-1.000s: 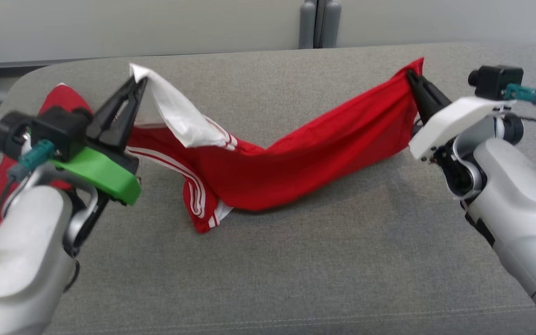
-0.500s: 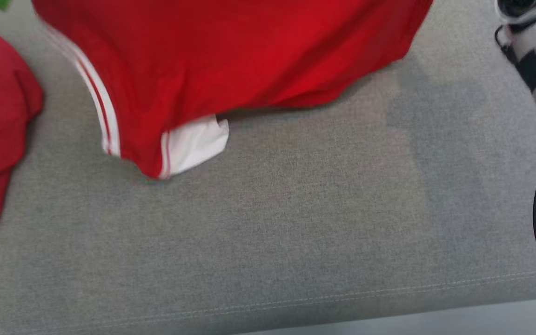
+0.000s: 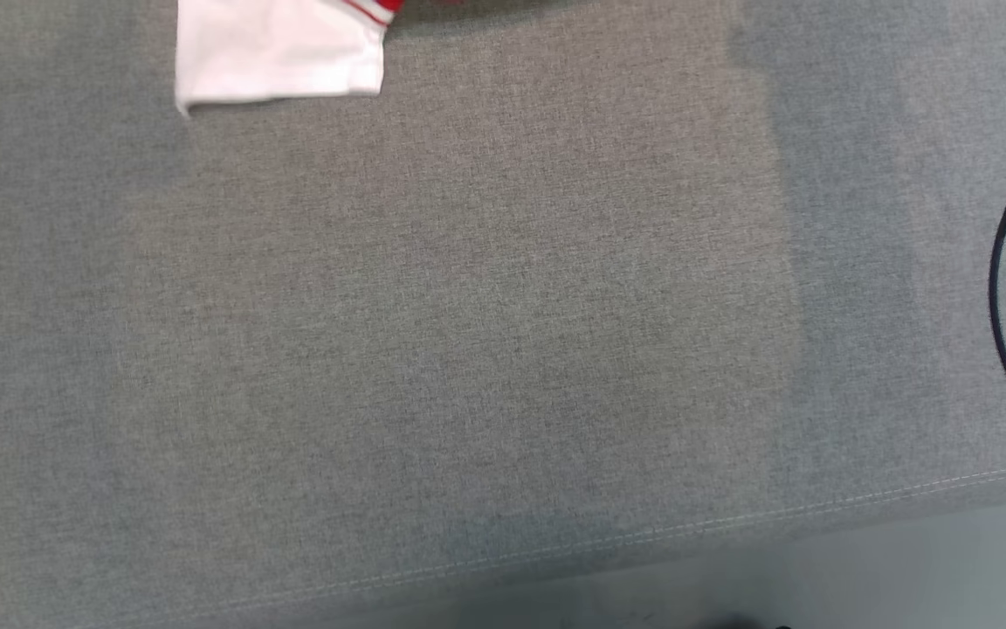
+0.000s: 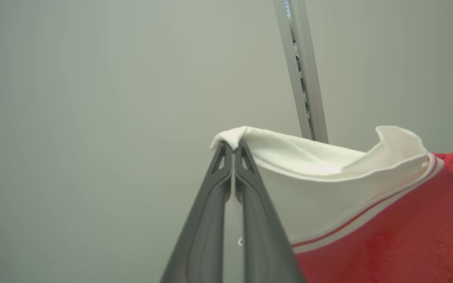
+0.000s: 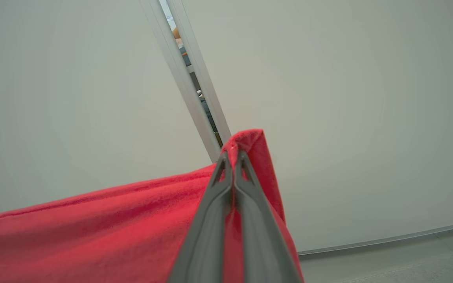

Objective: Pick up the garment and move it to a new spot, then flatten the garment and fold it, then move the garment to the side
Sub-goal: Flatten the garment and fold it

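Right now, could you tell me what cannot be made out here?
Head view: the garment runs off the top edge; its shape is hidden.
Left wrist view: the left gripper hides the pinched white cloth.
Right wrist view: the right gripper hides the pinched red corner; the garment leaves the bottom edge.

Matt cloth garment [image 4: 387,220]; coarse woven grey upholstery [image 3: 503,314]; smooth matt plastic fingers [image 4: 209,220].

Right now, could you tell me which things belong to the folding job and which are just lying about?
Job: red-and-white garment, left gripper and right gripper, both shut on it, grey padded surface.
Lying about: black cable, grey wall post.
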`<state>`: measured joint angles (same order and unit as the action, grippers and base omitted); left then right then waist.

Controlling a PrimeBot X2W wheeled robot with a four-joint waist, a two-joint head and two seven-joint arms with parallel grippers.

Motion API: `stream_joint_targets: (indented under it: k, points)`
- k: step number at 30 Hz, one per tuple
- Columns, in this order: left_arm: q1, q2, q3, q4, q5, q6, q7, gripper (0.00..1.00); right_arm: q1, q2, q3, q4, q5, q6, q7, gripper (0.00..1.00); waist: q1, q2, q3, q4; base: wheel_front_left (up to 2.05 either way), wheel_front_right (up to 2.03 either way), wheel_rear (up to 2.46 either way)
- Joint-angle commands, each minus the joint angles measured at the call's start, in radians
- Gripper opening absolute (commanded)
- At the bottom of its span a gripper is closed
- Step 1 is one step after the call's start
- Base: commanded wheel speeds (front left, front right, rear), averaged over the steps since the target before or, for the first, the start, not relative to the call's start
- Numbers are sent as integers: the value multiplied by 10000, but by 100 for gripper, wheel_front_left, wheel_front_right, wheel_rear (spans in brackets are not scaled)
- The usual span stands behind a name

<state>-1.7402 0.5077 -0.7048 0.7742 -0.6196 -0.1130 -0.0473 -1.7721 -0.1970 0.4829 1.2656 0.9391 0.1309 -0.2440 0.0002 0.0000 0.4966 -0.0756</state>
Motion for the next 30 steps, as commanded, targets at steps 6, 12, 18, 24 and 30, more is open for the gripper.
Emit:
stream_joint_targets:
  k: [6, 12, 18, 24, 30]
  points:
    - [-1214, -723, 156, 1132, 195, 406, -1013, 0, -961, -314, -460, -46, -988, -3, -223, 0, -2, 0, 155, 163, 0, 0, 0]
    - [-1401, -1077, 144, 1767, 220, 390, -1643, 0, -478, -26, -1182, -929, -2262, -2, -215, 0, -2, 0, 495, 165, 0, 0, 0]
    - [-911, -1314, 298, 2017, -67, 173, -2019, 0, 300, 243, -1275, -1644, -2855, -2, -217, 0, -2, 0, 881, 200, 0, 0, 0]
    - [271, -1370, 655, 1557, -524, 3, -2181, 0, 1503, 83, -864, -2536, -2568, -2, -218, 0, -2, 0, 744, 296, 0, 0, 0]
    - [2388, -1052, 1565, 173, -751, -22, -2177, 0, 3411, -353, -48, -3838, -1437, -2, -218, 0, -2, 0, 88, 250, 0, 0, 0]
